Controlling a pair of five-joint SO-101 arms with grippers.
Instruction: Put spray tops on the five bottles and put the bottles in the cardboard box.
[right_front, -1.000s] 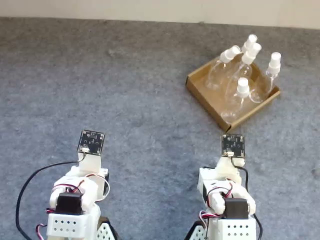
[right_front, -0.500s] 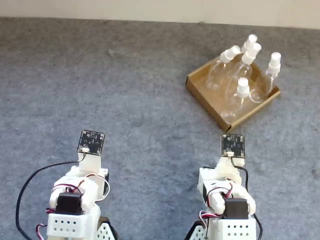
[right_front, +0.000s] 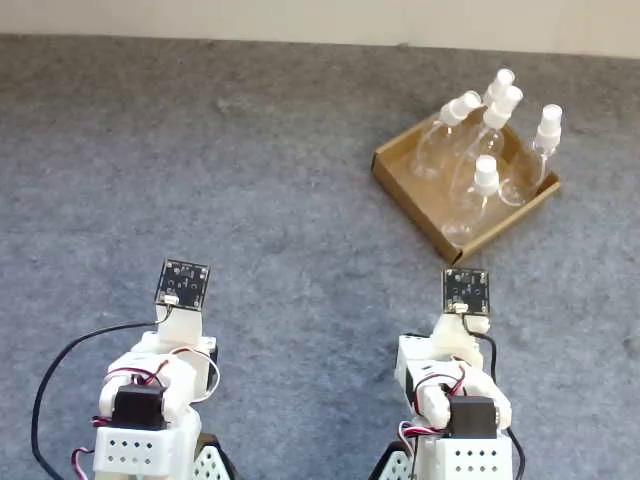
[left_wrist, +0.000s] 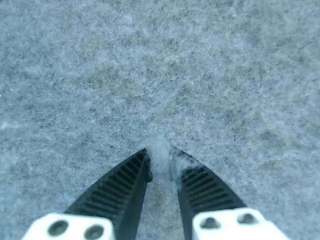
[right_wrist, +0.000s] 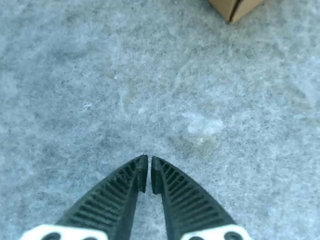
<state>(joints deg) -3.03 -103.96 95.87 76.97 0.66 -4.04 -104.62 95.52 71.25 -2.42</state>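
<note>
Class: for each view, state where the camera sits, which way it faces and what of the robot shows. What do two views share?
High view: fixed above, looking down on the table; left arm and right arm at its near edge, cardboard box of bottles beyond.
Left wrist view: on that wrist, facing down at the table; left gripper, fingers slightly apart.
Right wrist view: on that wrist, facing down; right gripper, shut.
Shared: high and right wrist views both show the cardboard box.

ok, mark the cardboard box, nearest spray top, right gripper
cardboard box (right_front: 398, 170): high view, bare inner floor.
nearest spray top (right_front: 486, 174): high view, white cap.
right gripper (right_wrist: 149, 162): right wrist view, between its fingertips.
</note>
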